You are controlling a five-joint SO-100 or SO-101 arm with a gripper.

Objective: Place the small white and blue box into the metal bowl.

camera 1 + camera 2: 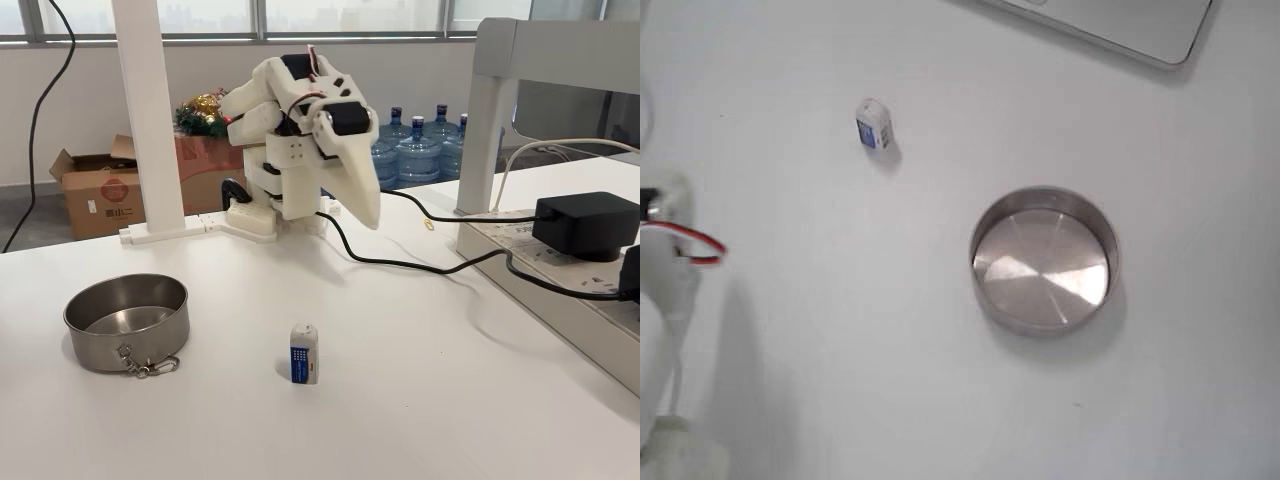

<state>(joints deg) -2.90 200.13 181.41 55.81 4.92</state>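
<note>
Tool [368, 205] folded back at the arm's base, jaws closed together, nothing held (parked pose, low over the table [450, 400]). Left to right in a fixed view: metal bowl [126, 321] sits empty on the table, chain and clasp [145, 364] hanging at its near rim; small white and blue box [304, 353] stands upright to its right, well apart from it, in open space. Likely staged for an easy top grasp. Pick not yet begun.
</note>
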